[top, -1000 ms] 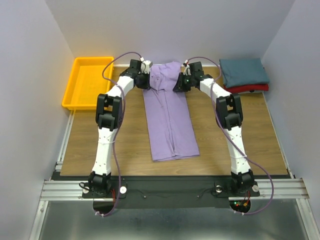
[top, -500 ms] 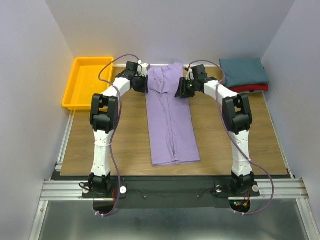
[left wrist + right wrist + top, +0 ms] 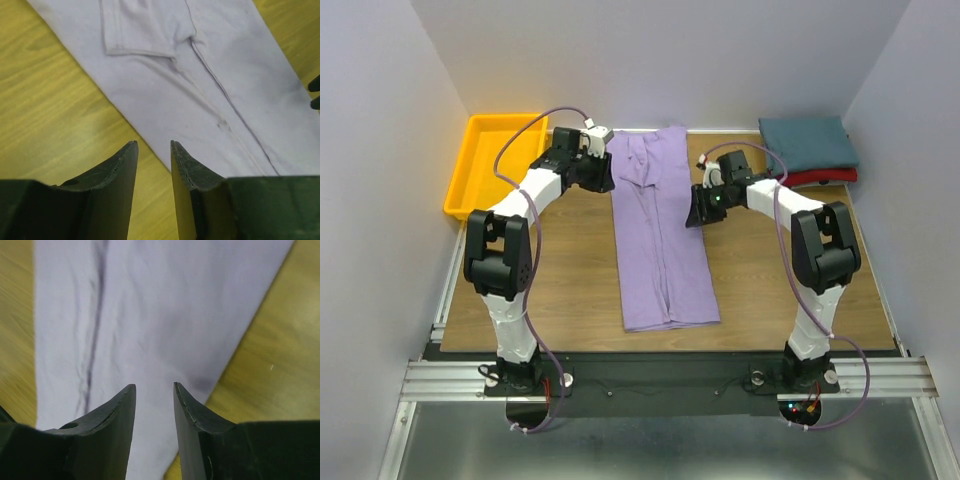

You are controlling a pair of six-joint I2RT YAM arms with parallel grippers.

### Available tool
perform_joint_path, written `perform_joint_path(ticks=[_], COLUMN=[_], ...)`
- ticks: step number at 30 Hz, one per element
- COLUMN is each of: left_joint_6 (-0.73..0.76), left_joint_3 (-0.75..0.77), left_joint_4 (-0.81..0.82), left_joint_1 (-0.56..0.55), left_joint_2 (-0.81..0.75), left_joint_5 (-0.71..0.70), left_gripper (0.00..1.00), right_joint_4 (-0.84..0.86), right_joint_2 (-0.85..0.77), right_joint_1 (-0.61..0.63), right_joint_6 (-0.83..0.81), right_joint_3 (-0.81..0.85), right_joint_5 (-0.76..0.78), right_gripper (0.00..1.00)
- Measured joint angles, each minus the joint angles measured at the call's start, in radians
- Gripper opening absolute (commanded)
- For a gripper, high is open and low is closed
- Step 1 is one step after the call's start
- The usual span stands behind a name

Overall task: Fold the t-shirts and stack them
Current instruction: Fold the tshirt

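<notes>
The lavender-purple t-shirt (image 3: 660, 235) lies flat down the middle of the table, folded into a long narrow strip. It fills much of the left wrist view (image 3: 200, 85) and the right wrist view (image 3: 150, 315). My left gripper (image 3: 603, 172) is open and empty beside the shirt's far left edge; in its wrist view (image 3: 152, 145) the jaws stand over bare wood at the cloth's edge. My right gripper (image 3: 698, 213) is open and empty at the shirt's right edge; its jaws (image 3: 154, 386) hover over the cloth. The dark teal shirt (image 3: 807, 143) lies folded on the red one (image 3: 820, 177) at the far right.
A yellow-orange plastic tray (image 3: 495, 165) stands at the far left corner. The wooden table (image 3: 560, 270) ends at a metal rail along the near edge. Grey walls close in on three sides.
Both grippers have let go of the shirt's far end and drawn upward. The left one moved up off the cloth; the right one moved nearer along the shirt's right edge.
</notes>
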Motion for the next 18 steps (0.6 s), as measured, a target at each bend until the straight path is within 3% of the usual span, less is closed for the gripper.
perform_joint_path(ticks=[6, 18], left_joint_6=[0.0, -0.022], left_joint_3=[-0.02, 0.263], left_joint_4=[0.023, -0.005], left_joint_1=[-0.009, -0.033], left_joint_2=[0.016, 0.352], left_joint_5=[0.008, -0.017], left_gripper=[0.34, 0.31], right_joint_4=[-0.03, 0.043], right_joint_2=[0.018, 0.047], right_joint_1=[0.0, 0.023], right_joint_6=[-0.056, -0.051], right_joint_3=[-0.104, -0.162], right_joint_5=[-0.012, -0.149], right_gripper=[0.37, 0.36])
